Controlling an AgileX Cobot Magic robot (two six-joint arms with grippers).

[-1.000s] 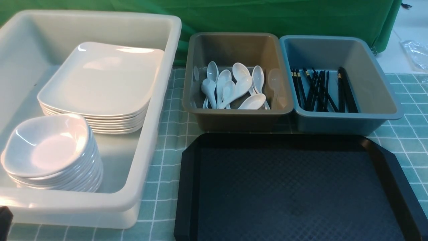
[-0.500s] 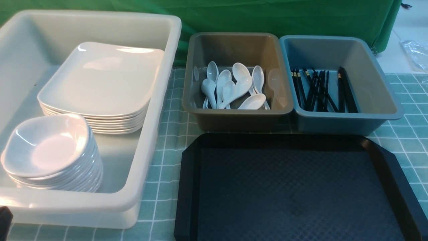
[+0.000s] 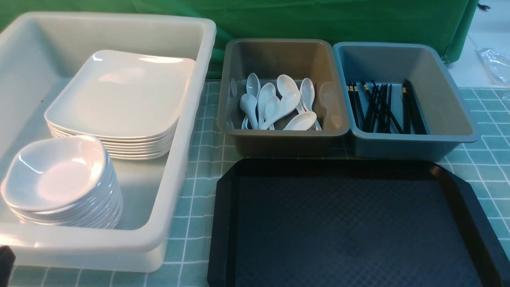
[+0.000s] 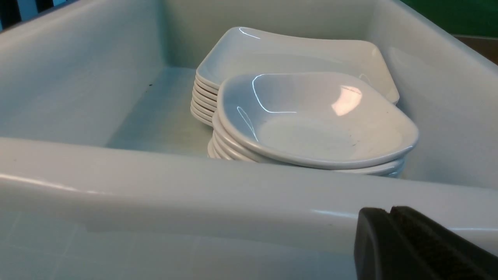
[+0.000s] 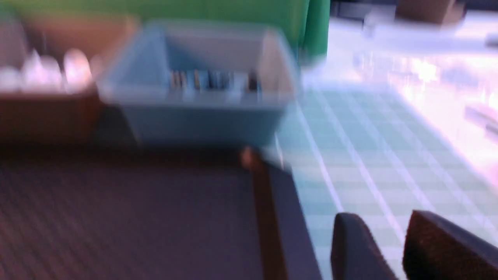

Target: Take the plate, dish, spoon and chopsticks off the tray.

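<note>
No readable writing shows on the black tray or bins

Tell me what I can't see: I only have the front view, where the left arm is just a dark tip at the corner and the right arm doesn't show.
Observer: The left gripper is shut, its two fingertips touching with nothing between them.
Operator: Give me the right one.
Observer: The right gripper has a gap between its jaws, and nothing is held there.
Operator: Check the table to the right, past my picture's edge.
Observer: The right wrist view shows the checked cloth ending at a bright white surface with a greyish object on it, too blurred to name.
</note>
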